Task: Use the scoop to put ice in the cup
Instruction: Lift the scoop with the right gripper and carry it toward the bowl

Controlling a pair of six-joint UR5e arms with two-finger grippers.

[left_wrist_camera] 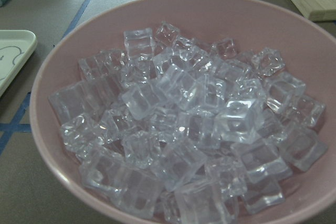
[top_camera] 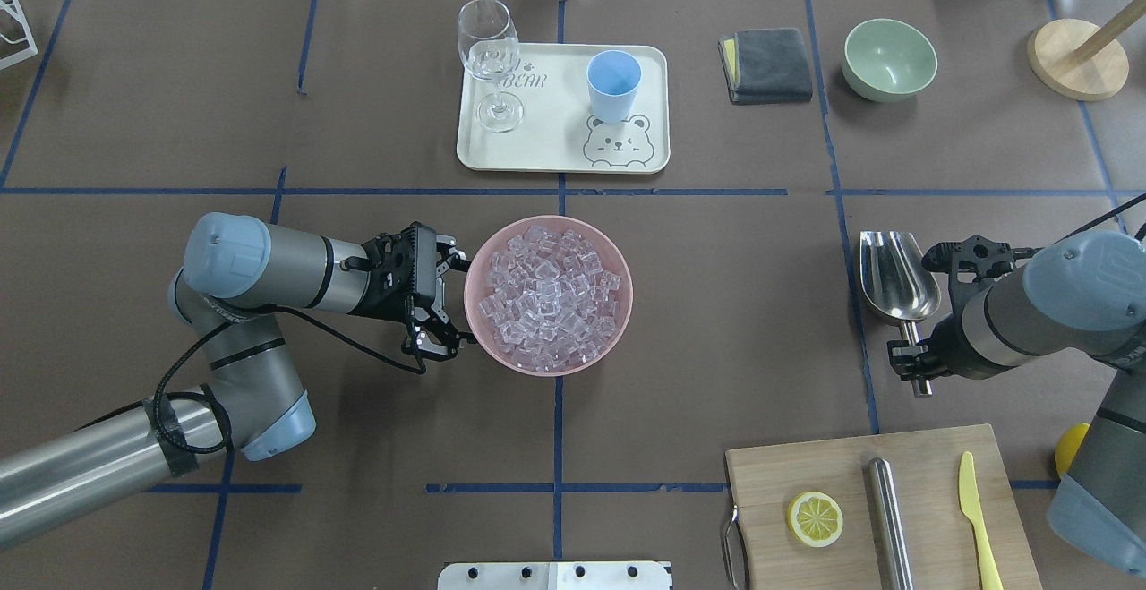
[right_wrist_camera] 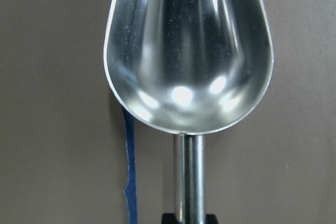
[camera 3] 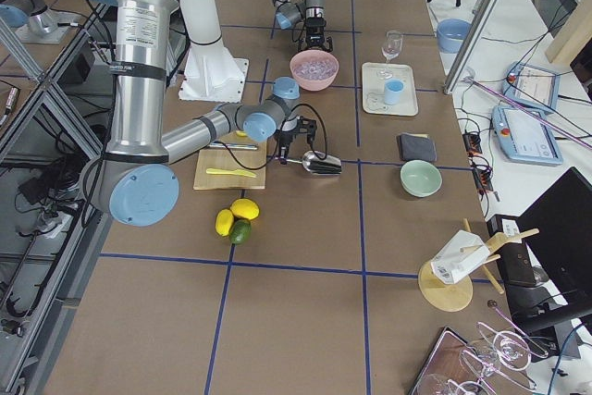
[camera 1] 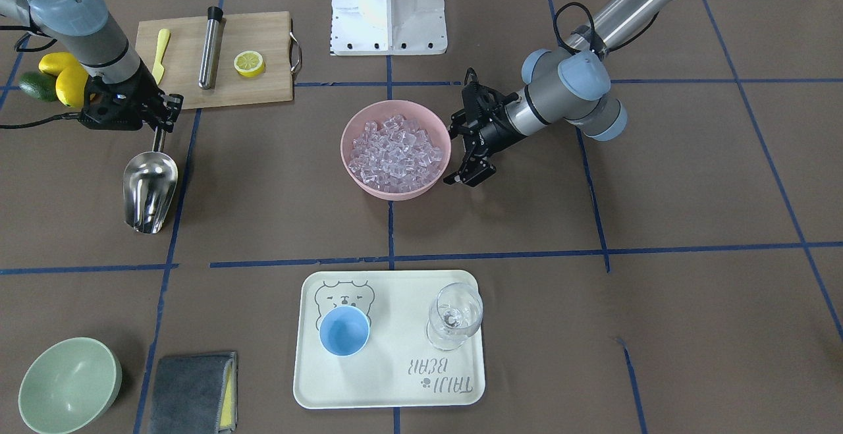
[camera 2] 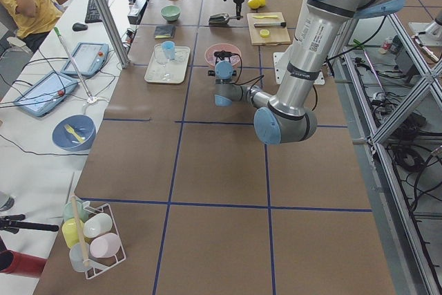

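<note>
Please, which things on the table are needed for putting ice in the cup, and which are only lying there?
Needed: ice, pink bowl, scoop, cup.
Only lying there: wine glass, tray, grey cloth, green bowl, cutting board, half lemon, yellow knife, steel tube.

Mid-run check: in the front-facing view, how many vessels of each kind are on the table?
Bowls: 2 (pink bowl holding ice; pale-green bowl)
Cups: 1 (light-blue cup)
Glasses: 1 (clear stemmed glass)
Total: 4
</note>
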